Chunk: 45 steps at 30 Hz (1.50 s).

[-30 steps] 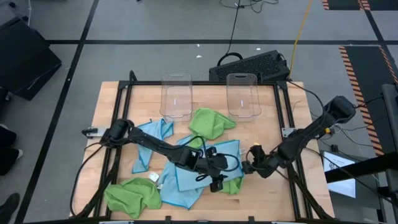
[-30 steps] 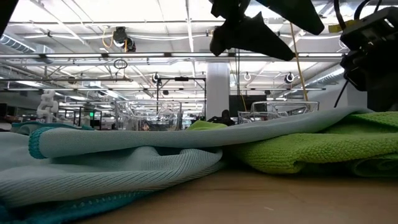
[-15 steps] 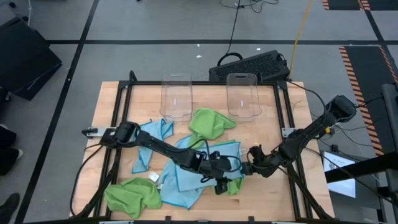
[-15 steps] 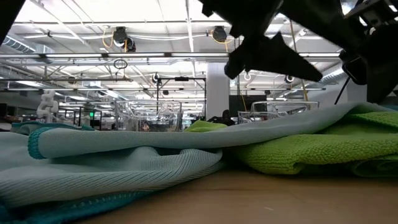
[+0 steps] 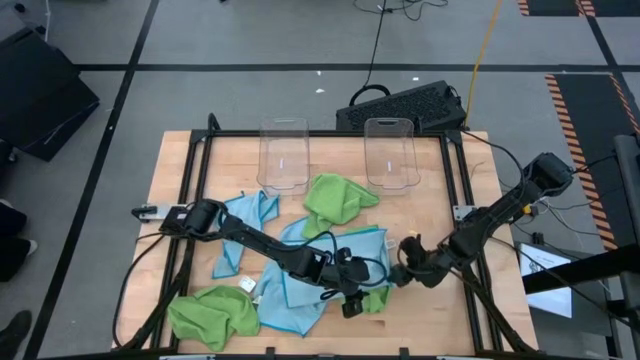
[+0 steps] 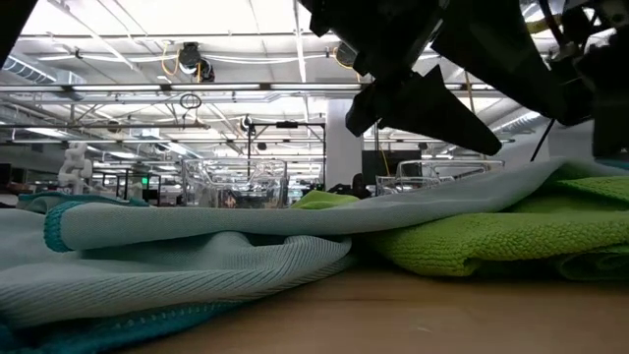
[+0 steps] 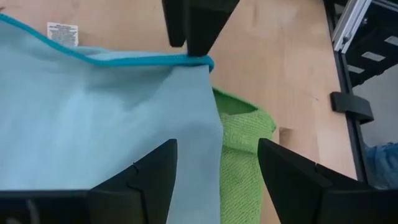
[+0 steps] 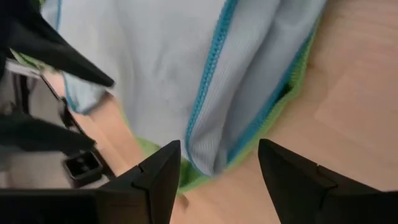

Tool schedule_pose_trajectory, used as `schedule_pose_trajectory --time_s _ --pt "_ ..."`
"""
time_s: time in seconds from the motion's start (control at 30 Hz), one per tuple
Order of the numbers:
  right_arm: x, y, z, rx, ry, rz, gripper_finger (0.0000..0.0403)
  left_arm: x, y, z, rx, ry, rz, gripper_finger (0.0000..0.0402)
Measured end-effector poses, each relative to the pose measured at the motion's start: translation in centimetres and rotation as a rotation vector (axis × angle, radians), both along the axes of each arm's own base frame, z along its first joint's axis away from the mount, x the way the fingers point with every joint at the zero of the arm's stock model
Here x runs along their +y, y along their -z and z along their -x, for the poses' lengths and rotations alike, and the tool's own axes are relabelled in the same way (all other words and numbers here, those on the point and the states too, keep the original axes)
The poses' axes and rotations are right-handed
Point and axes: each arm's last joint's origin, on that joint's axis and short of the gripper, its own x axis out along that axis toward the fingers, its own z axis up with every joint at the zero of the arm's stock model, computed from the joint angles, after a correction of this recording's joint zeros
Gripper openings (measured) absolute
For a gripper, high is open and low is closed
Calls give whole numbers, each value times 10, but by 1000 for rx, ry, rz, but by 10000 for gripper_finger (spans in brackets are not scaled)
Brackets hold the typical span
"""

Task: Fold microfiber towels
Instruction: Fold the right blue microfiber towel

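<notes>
Left wrist view: left gripper (image 7: 214,165) spread above light blue towel (image 7: 106,118), empty; blue hem corner just ahead of the jaws, green towel (image 7: 239,146) underneath beside it. Right wrist view: right gripper (image 8: 217,165) spread, empty; folded blue edge between its fingers, green beneath, on table (image 5: 430,310).

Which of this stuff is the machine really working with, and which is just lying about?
Part of the job:
- light blue towels
- lime green towels
- left gripper, open over the blue towel
- right gripper, open beside it

Just lying about:
- two clear bins
- black case with a handle
</notes>
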Motion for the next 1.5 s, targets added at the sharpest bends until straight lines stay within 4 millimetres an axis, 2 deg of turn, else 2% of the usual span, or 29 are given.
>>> schedule_pose_trajectory --time_s 0.4,0.57,0.93,1.1,1.2,1.5 --pt "14 0 12 -66 -257 171 210 -1 0 1 18 1 32 225" --pt "20 1 20 -79 -281 216 210 -5 2 4 42 19 35 225" --pt "26 0 25 -80 -277 175 210 -13 4 9 72 35 28 225" --pt "21 3 27 -40 -139 168 210 -12 4 9 72 34 28 225" --pt "21 1 25 -81 -78 158 210 -12 4 9 73 28 34 225" --pt "29 -9 17 -232 -122 147 200 -11 8 14 145 6 42 225"
